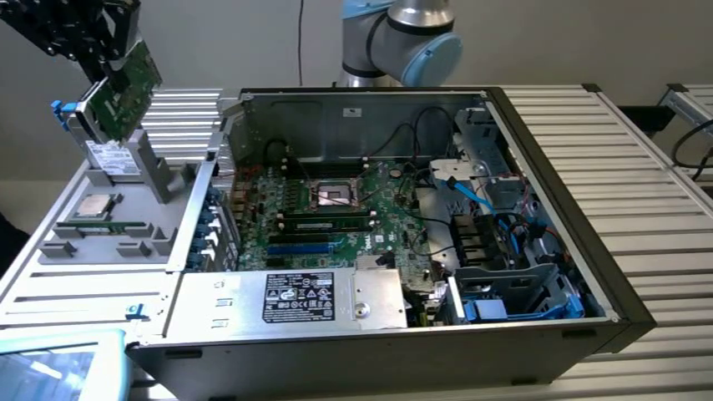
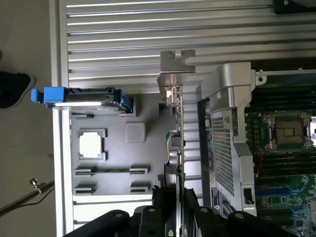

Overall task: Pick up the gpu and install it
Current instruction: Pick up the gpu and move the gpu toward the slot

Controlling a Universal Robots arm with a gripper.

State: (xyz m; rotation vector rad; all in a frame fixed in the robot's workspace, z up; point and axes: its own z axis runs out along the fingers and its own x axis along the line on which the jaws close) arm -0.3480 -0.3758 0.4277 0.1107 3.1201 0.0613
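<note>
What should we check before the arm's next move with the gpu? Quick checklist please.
1. Grip: gripper shut on the gpu, card seen edge-on in it: ok.
2. Clear of the tray: gpu hangs above the hard drive: ok.
3. Case open, motherboard exposed: ok.
4. Gpu over the case: not ok, it is off to the exterior view's left of it.
5. Expansion slot free: ok.
</note>
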